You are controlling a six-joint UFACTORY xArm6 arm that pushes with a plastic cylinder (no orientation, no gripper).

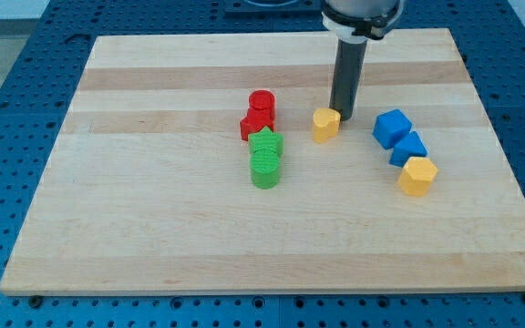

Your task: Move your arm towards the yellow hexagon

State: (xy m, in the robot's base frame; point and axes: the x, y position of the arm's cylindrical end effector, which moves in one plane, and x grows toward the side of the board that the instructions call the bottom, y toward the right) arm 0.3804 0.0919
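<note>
The yellow hexagon [417, 176] is seen at the view's right, touching the lower of two blue blocks [408, 148]; the other blue block [392, 128] lies just above. The tip [342, 118] is placed well to their left, against a smaller yellow block [325, 124] near the board's [153, 228] middle. No pincer is fitted, only a rod. Further left, two red blocks [258, 115] and two green blocks [265, 158] are clustered.

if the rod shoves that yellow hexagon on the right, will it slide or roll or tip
The yellow hexagon looks squat and flat-bottomed, so it should slide, not roll or tip. The wooden board looks smooth, so little drag. It seems to touch a blue block, which would likely move too. My tip sits by another yellow block.
</note>
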